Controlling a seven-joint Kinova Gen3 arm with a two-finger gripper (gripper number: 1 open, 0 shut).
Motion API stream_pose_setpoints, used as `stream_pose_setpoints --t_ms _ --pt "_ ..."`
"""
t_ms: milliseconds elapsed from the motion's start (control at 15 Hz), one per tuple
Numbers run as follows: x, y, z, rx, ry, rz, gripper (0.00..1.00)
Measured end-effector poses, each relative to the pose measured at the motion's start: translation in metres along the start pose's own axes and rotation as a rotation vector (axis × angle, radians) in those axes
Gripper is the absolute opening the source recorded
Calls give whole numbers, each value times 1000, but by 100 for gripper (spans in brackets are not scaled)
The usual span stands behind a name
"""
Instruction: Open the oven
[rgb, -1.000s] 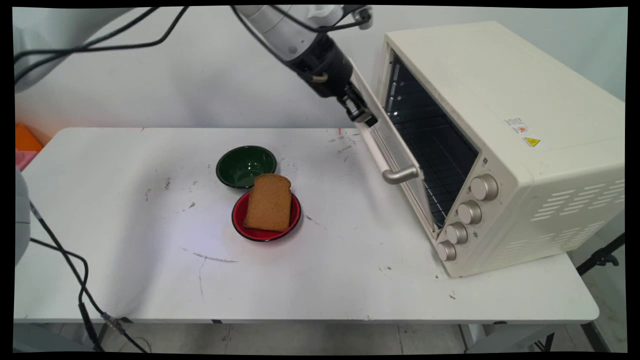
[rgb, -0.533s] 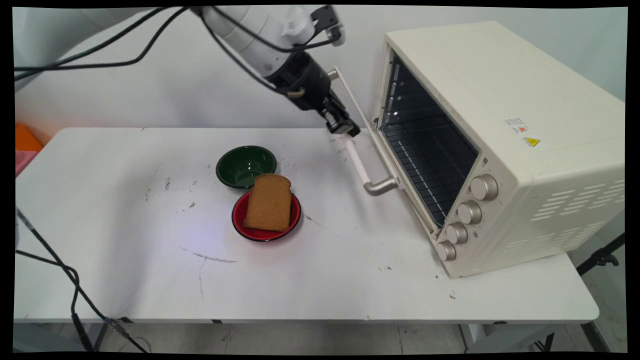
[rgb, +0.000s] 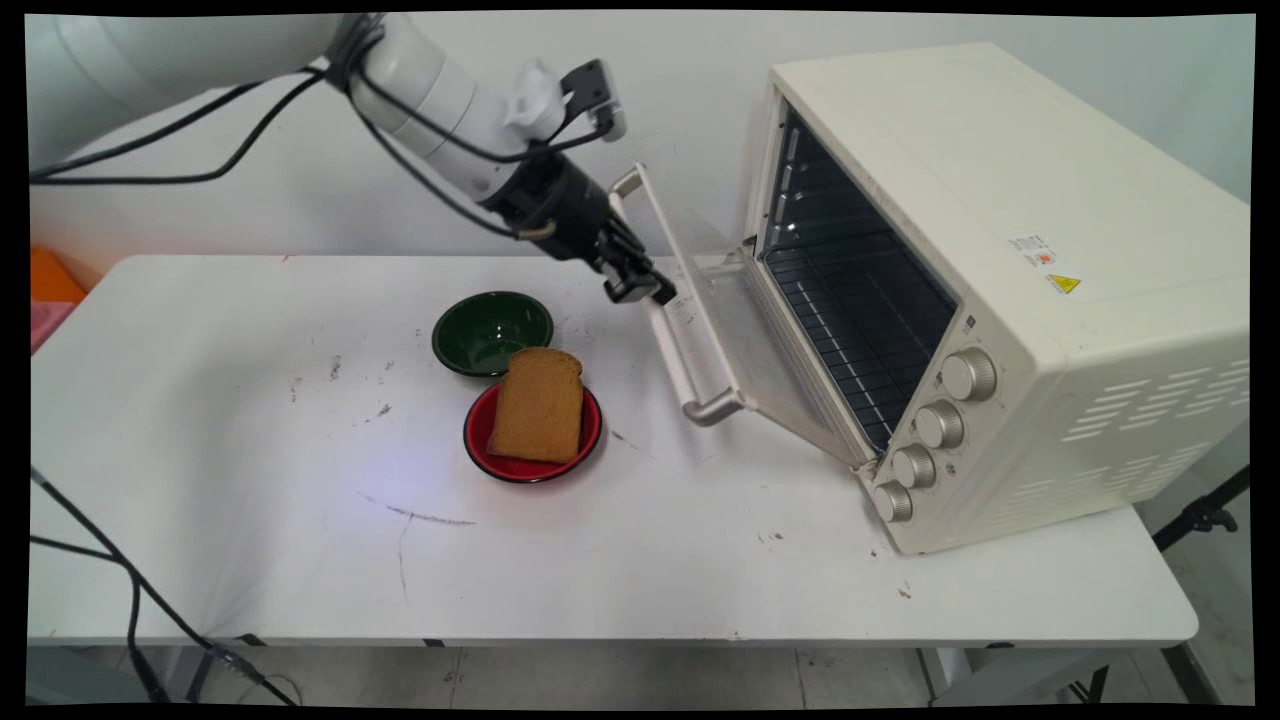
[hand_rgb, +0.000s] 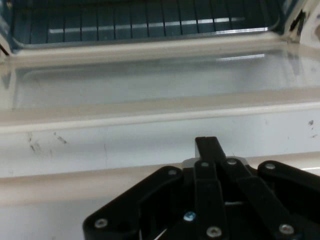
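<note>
The gripper (rgb: 640, 285), fingers pressed together with nothing between them, bears on the handle (rgb: 668, 340) of the toaster oven's (rgb: 1000, 280) glass door (rgb: 745, 345). Over the past second the door has swung from nearly upright to well down, and the hand has travelled down and left with it, so the oven's dark racks (hand_rgb: 150, 25) now stand exposed. Well apart on the white table (rgb: 300, 560), a slice of brown bread (rgb: 537, 405) lies on a red plate (rgb: 478, 428), just beside a green bowl (rgb: 480, 330).
</note>
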Motion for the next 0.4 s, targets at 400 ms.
stream_pose_setpoints --t_ms 400 --pt "-43 5 0 -6 10 -9 0"
